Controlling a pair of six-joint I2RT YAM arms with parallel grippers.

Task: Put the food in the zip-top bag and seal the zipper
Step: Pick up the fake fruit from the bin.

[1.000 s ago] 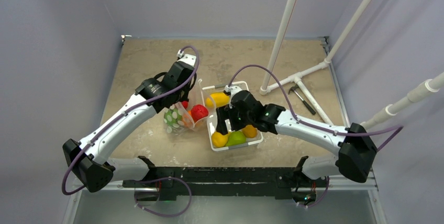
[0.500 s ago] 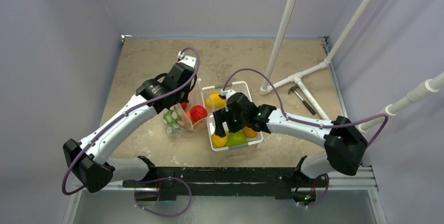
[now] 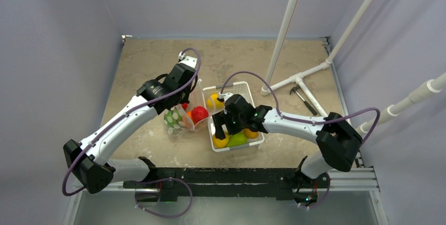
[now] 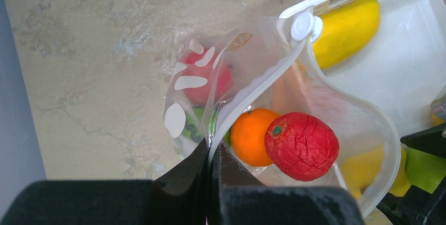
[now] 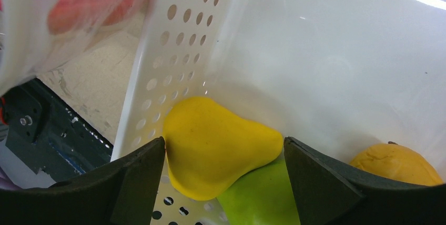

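The clear zip-top bag (image 3: 181, 117) lies left of the white tray (image 3: 247, 89), mouth toward the tray. My left gripper (image 4: 213, 156) is shut on the bag's zipper (image 4: 257, 85) edge and holds the mouth up. Inside the bag (image 4: 336, 104) sit a red fruit (image 4: 301, 145), an orange fruit (image 4: 251, 135), another red one and a green one. My right gripper (image 5: 223, 154) is open inside the tray (image 5: 315, 67), its fingers either side of a yellow pear-shaped fruit (image 5: 215, 151) that lies on a green fruit (image 5: 257, 196). An orange-yellow fruit (image 5: 394, 164) lies at right. A yellow mango-like fruit lies at the tray's far end.
White pipe frames (image 3: 284, 30) and a small hammer (image 3: 302, 99) stand right of the tray. The tray's perforated wall (image 5: 173, 51) is close to the right gripper's left finger. The black base rail (image 3: 221, 177) runs along the near edge.
My right gripper has moved down into the near end of the tray, over the yellow and green fruits. The left arm and the bag have stayed put.
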